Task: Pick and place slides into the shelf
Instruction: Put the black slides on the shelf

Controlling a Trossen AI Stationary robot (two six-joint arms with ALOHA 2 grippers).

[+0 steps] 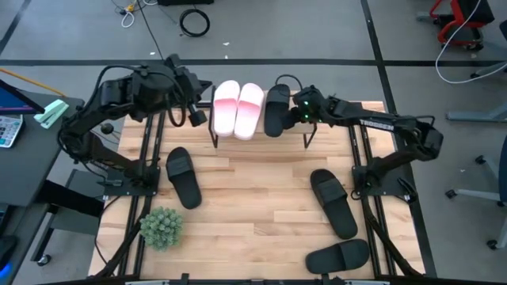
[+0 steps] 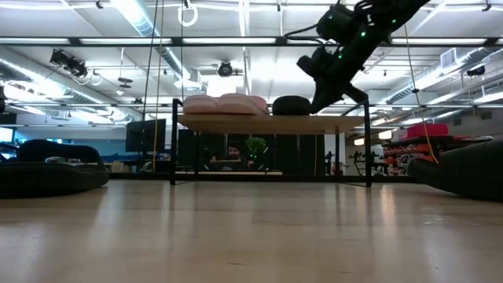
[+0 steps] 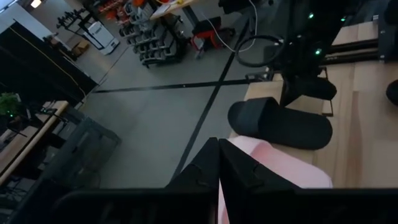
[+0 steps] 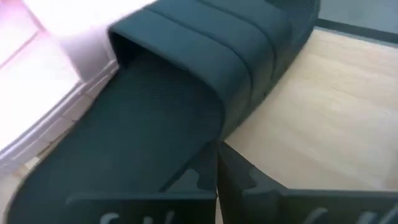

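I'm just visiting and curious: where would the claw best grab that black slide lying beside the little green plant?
Probably across the wide strap of the black slide, coming straight down from above. It lies flat, sole down, on the table, so the raised strap offers the only edges to pinch.

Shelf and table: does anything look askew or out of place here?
Nothing damaged. Three black slides lie scattered at different angles on the table: one left, two right. The shelf holds two pink and one black, neatly.

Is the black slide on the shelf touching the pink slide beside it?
Cannot tell. In the high view the black slide lies close to the pink slide on the shelf, but whether they are in contact isn't plainly visible.
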